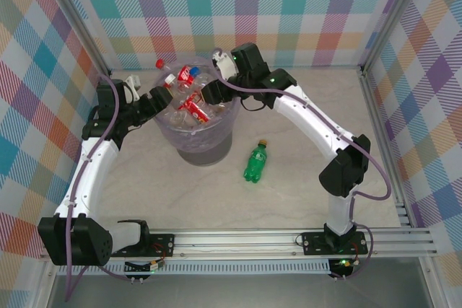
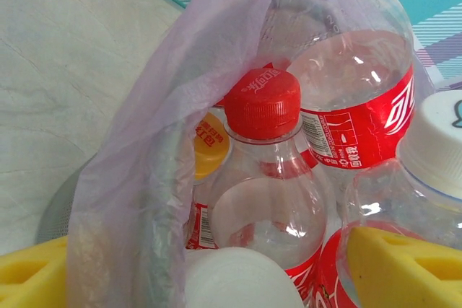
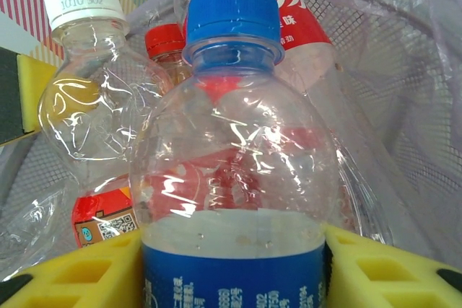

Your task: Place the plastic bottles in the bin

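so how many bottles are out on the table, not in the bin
1: the green bottle lies on the table just right of the bin. A red cap at the bin's far left rim is on a bottle inside it.

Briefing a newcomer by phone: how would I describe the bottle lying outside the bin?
Find the round grey, lavender-lined bin, mid-table. Just right of it a green bottle lies alone on the tabletop. It is the only green one; the clear bottles are in the bin.
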### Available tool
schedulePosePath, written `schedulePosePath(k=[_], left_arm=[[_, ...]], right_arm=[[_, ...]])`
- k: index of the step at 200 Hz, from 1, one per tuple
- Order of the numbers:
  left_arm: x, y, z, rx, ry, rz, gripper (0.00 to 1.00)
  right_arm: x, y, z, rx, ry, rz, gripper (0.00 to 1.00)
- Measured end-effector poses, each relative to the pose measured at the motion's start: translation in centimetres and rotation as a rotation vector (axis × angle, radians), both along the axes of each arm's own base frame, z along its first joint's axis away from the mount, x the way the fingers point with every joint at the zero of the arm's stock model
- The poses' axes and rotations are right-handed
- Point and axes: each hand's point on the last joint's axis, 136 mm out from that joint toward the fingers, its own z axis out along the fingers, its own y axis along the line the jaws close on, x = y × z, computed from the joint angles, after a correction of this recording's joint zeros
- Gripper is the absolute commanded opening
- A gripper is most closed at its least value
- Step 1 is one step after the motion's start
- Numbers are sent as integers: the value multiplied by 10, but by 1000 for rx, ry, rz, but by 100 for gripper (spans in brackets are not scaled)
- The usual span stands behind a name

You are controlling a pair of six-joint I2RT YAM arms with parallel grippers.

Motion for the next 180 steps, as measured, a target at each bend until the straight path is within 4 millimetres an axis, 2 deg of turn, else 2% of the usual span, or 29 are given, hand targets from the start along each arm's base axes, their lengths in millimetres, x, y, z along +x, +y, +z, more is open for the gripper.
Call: schedulePosePath(k=[40, 78, 103, 141, 161, 180], left_arm=[[0, -1, 0, 1, 0, -2, 84], [-3, -2, 3, 6, -7, -6, 86], [-5, 2, 15, 39, -26, 2, 87], [-12, 10, 50, 104, -105, 26, 88], [-16, 13, 62, 126, -138, 33, 88], [-17, 15, 63, 139, -138, 38, 89]], right_arm=[[-2, -2, -2, -24, 9, -16, 78], [-14, -8, 3, -69, 28, -19, 85], [-18, -12, 7, -89, 27, -21, 86], [-17, -21, 16, -109, -3, -49, 87], [-17, -27, 19, -123, -15, -70, 83], [-16, -31, 22, -131, -24, -88, 76]])
